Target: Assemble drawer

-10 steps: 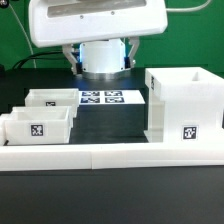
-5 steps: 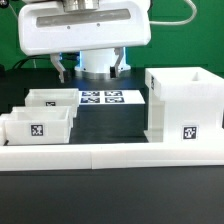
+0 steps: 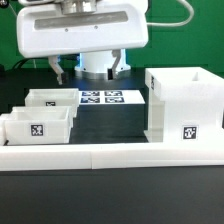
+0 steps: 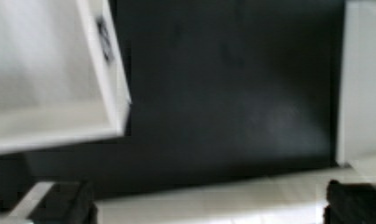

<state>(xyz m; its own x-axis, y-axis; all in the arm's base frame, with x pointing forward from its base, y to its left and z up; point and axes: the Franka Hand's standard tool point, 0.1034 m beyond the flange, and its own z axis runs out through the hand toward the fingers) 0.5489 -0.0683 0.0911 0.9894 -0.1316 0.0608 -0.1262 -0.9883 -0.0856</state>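
Observation:
A tall white drawer box stands at the exterior view's right. Two small white drawer trays stand at the exterior view's left, each with a marker tag. My gripper hangs behind them above the marker board, open and empty, with its dark fingers spread wide. In the blurred wrist view the gripper shows dark fingertips far apart over the black table. A white tagged part lies to one side there; I cannot tell which part it is.
A long white wall runs across the front of the black table. A pale strip lies between the fingertips in the wrist view. A green backdrop stands behind the arm.
The arm's white housing has come lower and shows more fully in the exterior view. The spread fingers now show beneath it. The furniture parts have not moved.

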